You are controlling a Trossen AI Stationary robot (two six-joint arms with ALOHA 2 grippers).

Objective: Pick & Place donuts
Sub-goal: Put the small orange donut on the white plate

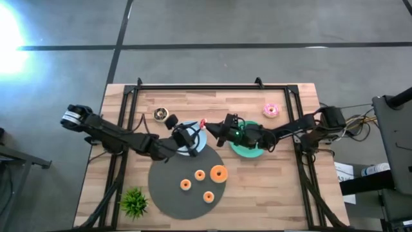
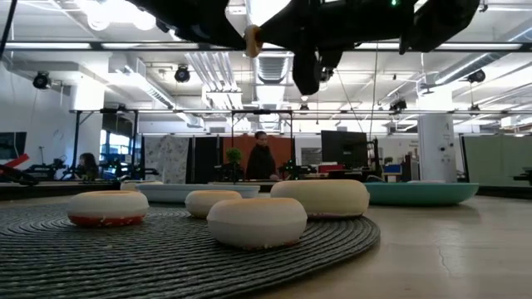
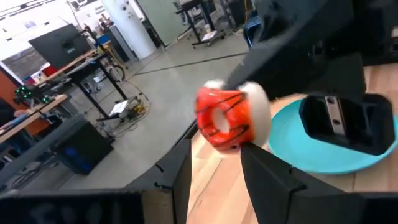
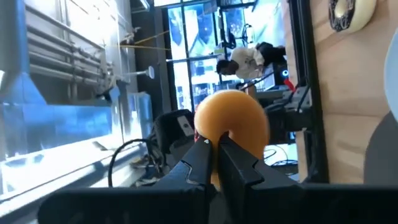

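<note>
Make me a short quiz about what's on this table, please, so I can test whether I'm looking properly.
1. How many small orange toy ring donuts lie on the round dark grey woven mat?
2. True or false: the pink-iced toy donut sits on the round green plate.
3. What is the right claw pinching?
A. the small green plant
B. a red-iced toy ring donut
C. the rim of the round light blue plate

Key:
1. Four.
2. False. The pink-iced donut lies on the bare wooden table, beyond the green plate.
3. B. The claw is shut on the red-iced donut, held up off the table.
</note>
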